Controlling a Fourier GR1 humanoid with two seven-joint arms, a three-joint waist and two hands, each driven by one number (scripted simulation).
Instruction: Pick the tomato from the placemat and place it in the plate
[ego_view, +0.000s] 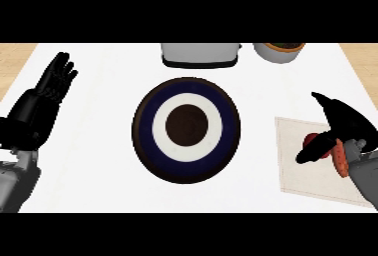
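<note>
A white kitchen counter (103, 60) seen from steeply above, with a round plate (148, 145) at its middle: dark navy rim, white ring, dark brown centre. Nothing lies on the plate.

To the right of the plate, well apart from it, a pale square placemat (295, 175) lies flat on the counter. The robot's right hand (343, 120) is over the mat's far side from the plate. Its black fingers and thumb are spread open over the tomato (341, 159) and hide most of it; only slivers of red show between them. The tomato is not yet in the hand's grasp but on the placemat, not on the plate.

To the left of the plate, near the counter's edge, the left hand (44, 95) rests open, fingers straight and pointing up, holding nothing.

Beyond the plate, at the far edge of the counter, stand two things cut off by the view: a grey rounded appliance (201, 54) straight behind the plate, and beside it, further right, a white pot (279, 54) with something brown inside.
</note>
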